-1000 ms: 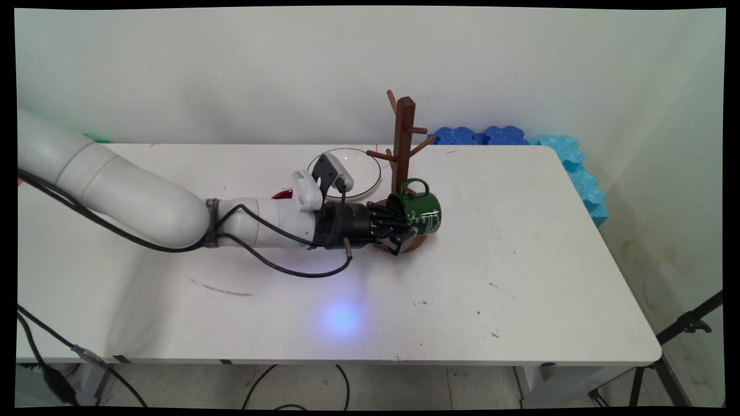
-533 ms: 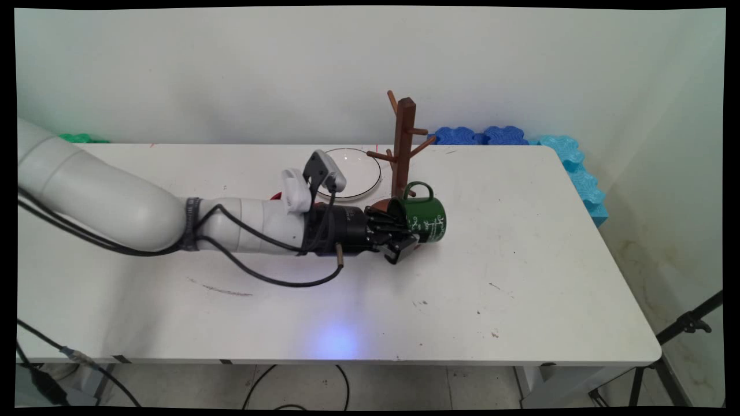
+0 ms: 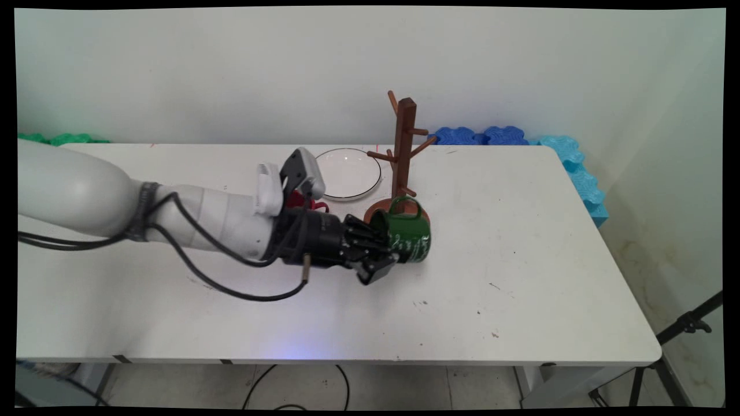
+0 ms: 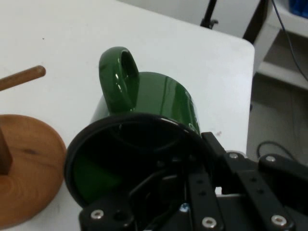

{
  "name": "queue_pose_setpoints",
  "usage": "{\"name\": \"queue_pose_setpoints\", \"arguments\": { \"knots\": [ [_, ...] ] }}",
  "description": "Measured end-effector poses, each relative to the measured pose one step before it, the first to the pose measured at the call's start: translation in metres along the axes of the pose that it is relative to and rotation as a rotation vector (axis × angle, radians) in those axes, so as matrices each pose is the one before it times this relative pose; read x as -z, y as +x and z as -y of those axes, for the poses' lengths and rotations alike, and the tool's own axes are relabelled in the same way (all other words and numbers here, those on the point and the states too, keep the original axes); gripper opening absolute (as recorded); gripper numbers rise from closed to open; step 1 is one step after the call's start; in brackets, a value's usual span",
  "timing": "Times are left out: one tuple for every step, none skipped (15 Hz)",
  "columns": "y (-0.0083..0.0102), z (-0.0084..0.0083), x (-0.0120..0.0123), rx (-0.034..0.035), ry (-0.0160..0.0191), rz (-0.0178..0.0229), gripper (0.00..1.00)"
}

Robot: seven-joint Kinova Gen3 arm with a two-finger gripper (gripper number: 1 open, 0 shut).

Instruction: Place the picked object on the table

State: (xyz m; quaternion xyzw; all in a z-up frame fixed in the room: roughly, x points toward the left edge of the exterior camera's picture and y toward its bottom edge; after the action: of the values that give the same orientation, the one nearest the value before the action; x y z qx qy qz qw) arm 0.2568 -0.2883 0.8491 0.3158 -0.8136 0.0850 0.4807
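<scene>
A dark green mug (image 3: 409, 240) lies on its side in the air, handle up, just in front of the round base of a wooden mug tree (image 3: 403, 144). My gripper (image 3: 386, 257) is shut on the mug's rim, one finger inside the mouth and one outside the wall. In the hand view the mug (image 4: 154, 98) fills the middle, its black-rimmed mouth toward the camera, with my gripper (image 4: 192, 156) clamped on its right wall. The tree's base (image 4: 29, 163) and one peg (image 4: 21, 78) lie at the left, apart from the mug.
A white plate (image 3: 350, 173) sits behind the arm, left of the tree. A small red thing (image 3: 300, 201) is partly hidden by the wrist. Blue foam pieces (image 3: 485, 136) line the back right corner, green foam (image 3: 58, 138) the back left. A tripod (image 3: 688, 323) stands off the table's right.
The gripper, still holding the green mug, has drawn away from the tree's base toward the table's near side and slightly left. More of the red thing behind the wrist has come into view.
</scene>
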Motion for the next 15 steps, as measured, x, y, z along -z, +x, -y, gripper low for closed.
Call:
{"name": "queue_pose_setpoints", "arguments": {
  "knots": [
    [0.00186,-0.00128,0.00533,-0.01846,-0.00231,0.02125,0.00],
    [0.00246,-0.00067,0.00582,-0.02138,-0.00120,0.02427,0.00],
    [0.00198,-0.00002,0.00506,-0.01645,0.00022,0.02055,0.00],
    [0.00259,0.00053,0.00595,-0.01725,0.00181,0.02377,0.00],
    [0.00139,0.00061,0.00349,-0.00919,0.00178,0.01545,0.00],
    [0.00216,0.00136,0.00511,-0.01025,0.00514,0.02585,0.00],
    [0.00251,0.00218,0.00663,-0.00718,0.00742,0.02926,0.00],
    [0.00149,0.00139,0.00394,-0.00343,0.00376,0.01668,0.00],
    [0.00216,0.00229,0.00603,-0.00455,0.00539,0.02434,0.00],
    [0.00129,0.00165,0.00428,-0.00320,0.00377,0.01574,0.00],
    [0.00205,0.00252,0.00674,-0.00400,0.00742,0.02298,0.00],
    [0.00272,0.00194,0.00734,-0.00869,0.00437,0.02329,0.00],
    [0.00275,0.00107,0.00675,-0.01467,-0.00027,0.02013,0.00],
    [0.00259,0.00116,0.00465,-0.01668,-0.00232,0.01791,0.00],
    [0.00239,0.00141,0.00534,-0.01892,-0.00130,0.02081,0.00]
  ]
}}
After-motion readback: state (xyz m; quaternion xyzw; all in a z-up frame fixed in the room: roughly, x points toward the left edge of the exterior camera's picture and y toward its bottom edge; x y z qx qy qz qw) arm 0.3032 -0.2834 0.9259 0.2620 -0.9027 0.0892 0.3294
